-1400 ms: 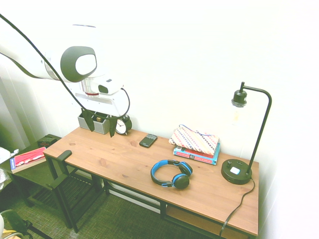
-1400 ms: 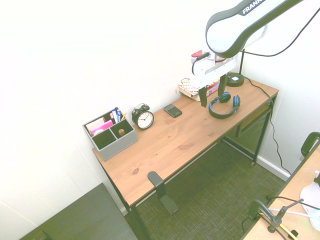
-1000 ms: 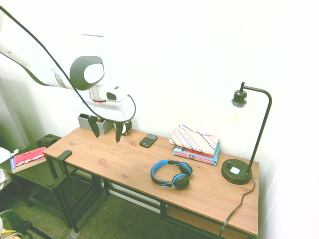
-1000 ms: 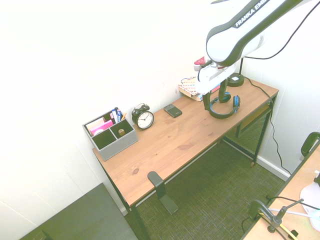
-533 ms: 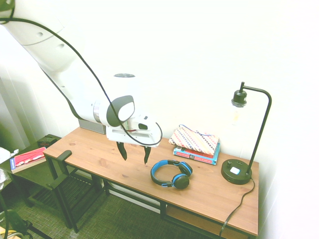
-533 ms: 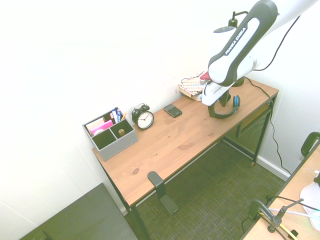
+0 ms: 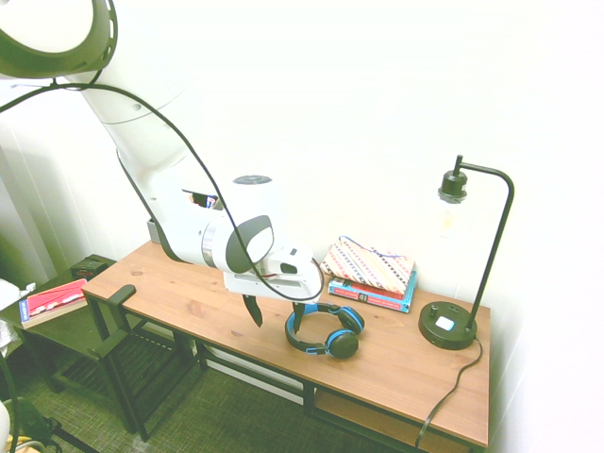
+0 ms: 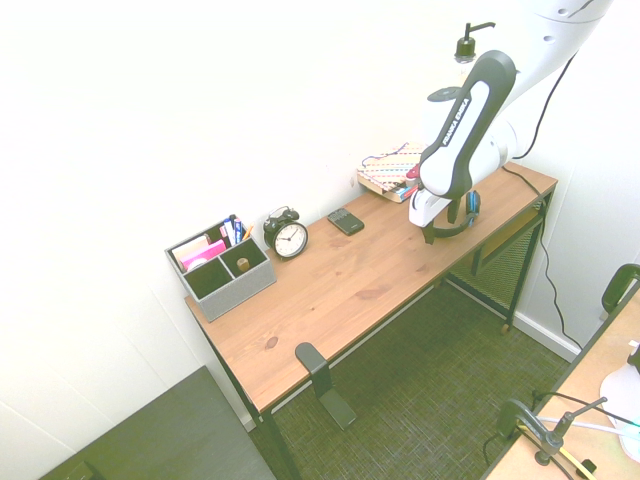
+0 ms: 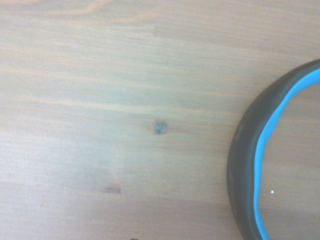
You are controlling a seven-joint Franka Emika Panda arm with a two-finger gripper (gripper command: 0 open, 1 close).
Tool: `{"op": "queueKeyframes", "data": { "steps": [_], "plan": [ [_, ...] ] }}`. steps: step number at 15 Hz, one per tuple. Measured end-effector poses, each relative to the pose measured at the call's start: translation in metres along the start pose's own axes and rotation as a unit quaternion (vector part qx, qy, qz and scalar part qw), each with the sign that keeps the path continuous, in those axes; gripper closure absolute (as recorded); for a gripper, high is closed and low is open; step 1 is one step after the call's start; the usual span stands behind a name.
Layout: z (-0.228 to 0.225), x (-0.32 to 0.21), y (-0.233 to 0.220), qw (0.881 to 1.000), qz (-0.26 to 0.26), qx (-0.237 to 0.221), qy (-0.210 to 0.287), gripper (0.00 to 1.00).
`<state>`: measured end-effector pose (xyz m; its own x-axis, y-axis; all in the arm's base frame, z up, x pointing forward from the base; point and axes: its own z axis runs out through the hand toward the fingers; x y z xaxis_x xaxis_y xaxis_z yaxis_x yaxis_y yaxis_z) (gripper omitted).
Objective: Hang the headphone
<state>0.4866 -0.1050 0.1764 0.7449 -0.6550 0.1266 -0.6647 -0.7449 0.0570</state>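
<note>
Claw (image 7: 276, 313) open and empty, it hung low over the desk (image 7: 189, 302) beside the headphone (image 7: 326, 330), which lay flat, ungrasped. Nothing was done yet: gripping, lifting and hanging all remained.

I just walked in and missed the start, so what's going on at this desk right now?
A white robot arm is reaching down over a wooden desk toward the headphone, which lies flat near the front edge. Its gripper points down with the fingers open, beside the blue headband, holding nothing yet. The headphone is not hung. A lamp, stacked books, a phone, an alarm clock and a grey organizer also sit on the desk.
</note>
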Motion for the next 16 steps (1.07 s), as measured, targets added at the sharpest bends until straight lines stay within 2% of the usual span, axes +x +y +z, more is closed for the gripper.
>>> {"op": "queueKeyframes", "data": {
  "steps": [5,16],
  "plan": [
    [0.010,-0.002,-0.016,1.000,0.001,-0.001,0.005,1.00],
    [0.010,0.005,-0.006,1.000,0.026,0.000,0.009,1.00]
  ]
}}
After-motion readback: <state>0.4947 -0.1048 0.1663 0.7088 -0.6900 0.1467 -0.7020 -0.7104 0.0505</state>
